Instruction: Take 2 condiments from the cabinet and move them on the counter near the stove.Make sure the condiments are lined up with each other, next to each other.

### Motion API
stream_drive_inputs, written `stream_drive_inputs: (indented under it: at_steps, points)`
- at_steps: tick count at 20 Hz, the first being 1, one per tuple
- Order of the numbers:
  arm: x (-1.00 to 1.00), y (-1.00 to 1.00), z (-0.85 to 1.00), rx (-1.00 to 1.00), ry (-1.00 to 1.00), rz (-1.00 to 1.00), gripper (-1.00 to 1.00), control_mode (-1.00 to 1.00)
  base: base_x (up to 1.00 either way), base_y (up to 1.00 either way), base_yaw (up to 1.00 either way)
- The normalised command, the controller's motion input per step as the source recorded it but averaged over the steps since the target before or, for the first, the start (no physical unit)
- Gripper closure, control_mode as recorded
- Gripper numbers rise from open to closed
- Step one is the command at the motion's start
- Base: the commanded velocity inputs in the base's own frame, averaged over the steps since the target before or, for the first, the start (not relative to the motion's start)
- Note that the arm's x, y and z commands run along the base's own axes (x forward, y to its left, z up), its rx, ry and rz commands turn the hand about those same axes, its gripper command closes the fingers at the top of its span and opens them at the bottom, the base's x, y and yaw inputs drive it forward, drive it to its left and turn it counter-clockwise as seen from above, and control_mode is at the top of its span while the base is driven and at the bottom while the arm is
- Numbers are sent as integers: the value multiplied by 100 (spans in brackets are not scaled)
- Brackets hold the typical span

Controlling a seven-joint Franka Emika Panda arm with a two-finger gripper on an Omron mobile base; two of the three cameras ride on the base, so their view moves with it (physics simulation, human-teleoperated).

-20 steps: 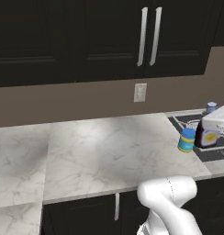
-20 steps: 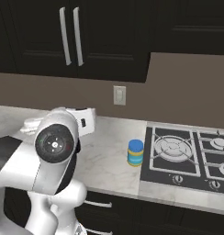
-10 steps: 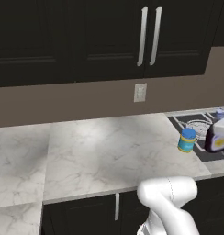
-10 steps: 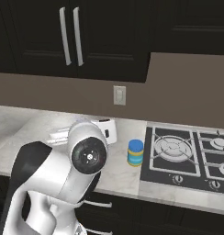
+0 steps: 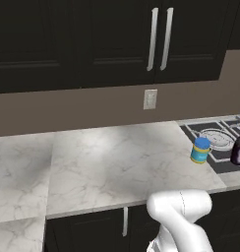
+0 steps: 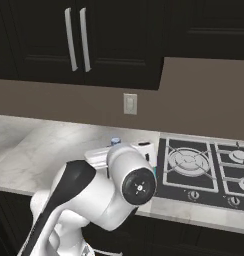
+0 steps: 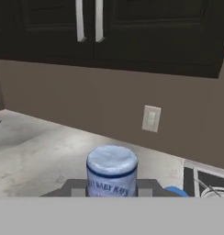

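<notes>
1. Now we carry the bottle [image 7: 112, 170] in our tool [image 7: 112, 195], jaws clamped on its body, its pale cap up and its long axis upright.
2. Just beside it lies the jar [image 5: 200, 150], standing on the surface [image 5: 117, 162] at the stove [image 6: 204, 172] edge; we judge the set-down spot lies next to it.
3. We count two condiments, one tool, one stove, and two bar handles on the shut cabinet [image 5: 117, 39].

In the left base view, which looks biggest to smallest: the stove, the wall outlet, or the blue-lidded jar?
1. Stove, though the picture's edge cuts it off.
2. and 3. Jar, then outlet; the jar sits nearer the camera.
</notes>
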Motion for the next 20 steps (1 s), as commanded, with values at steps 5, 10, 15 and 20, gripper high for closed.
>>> stream_drive_inputs:
  at_steps: [5,10,15,20]
  points:
    - [16,-8,-25,5,-2,2,100,-100,0,0,0]
    - [22,0,-34,3,0,5,100,-100,0,0,0]
    - [20,0,-31,3,-3,3,100,-100,0,0,0]
    - [23,0,-25,4,-2,1,100,-100,0,0,0]
